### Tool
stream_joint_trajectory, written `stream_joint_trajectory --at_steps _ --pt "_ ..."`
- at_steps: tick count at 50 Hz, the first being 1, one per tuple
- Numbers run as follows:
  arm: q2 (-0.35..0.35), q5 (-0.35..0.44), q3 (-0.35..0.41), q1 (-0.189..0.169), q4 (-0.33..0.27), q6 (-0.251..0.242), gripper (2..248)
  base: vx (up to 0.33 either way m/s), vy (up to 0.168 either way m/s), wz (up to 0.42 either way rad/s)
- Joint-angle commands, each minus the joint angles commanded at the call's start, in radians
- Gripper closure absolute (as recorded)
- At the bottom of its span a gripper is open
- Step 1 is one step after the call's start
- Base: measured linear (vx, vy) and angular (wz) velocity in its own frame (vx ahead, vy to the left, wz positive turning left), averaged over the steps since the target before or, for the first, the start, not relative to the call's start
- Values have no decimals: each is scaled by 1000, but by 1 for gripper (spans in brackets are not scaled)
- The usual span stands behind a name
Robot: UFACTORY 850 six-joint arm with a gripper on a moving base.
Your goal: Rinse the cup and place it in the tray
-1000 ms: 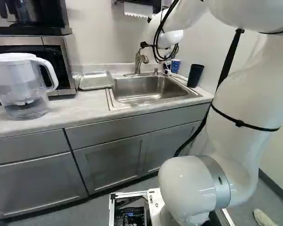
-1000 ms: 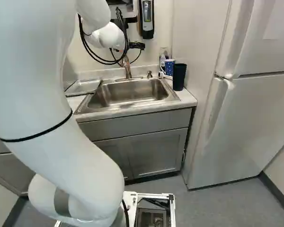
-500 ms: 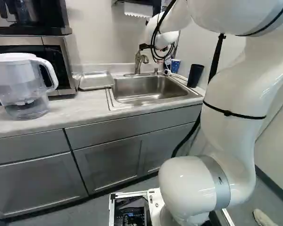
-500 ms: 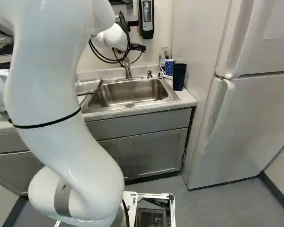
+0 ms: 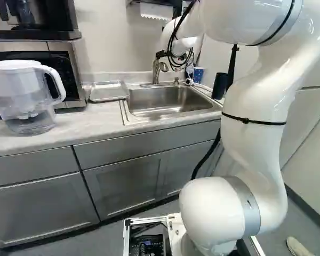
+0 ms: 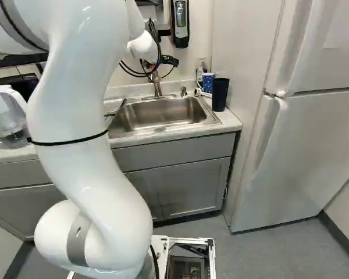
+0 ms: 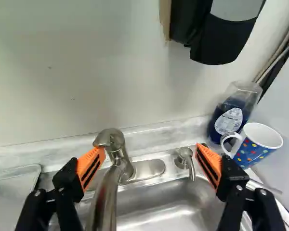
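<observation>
Your fingers [image 7: 89, 168] stand wide apart, nothing gripped. Tray [image 5: 109, 91] beside sink [image 5: 168, 101]; short carry might drop cup [image 7: 257, 144] on rim. Dark tumbler [image 6: 220, 94] near cup: wide or low sweep could knock it. Faucet [image 7: 106, 202] shows between fingers: lowering here risks jamming one against spout. Cup stands in back corner, handle toward bottle [image 7: 229, 118]: crooked reach could topple both.

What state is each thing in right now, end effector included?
End effector: open, gripping nothing.
Spotted mug: upright, not gripped.
Tray: lying beside the sink, nothing seen on it.
Faucet: no running water seen.
Pitcher: upright, lid on.
Dark tumbler: upright.
Fridge doors: shut.
</observation>
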Motion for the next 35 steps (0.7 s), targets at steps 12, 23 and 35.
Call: stream_joint_trajectory --at_steps 12,23,35 --pt "-11 0 -13 0 0 0 3 0 0 0" --pt "-11 0 -13 0 0 0 3 0 0 0" --pt "-15 0 -17 -6 0 0 3 0 0 0"
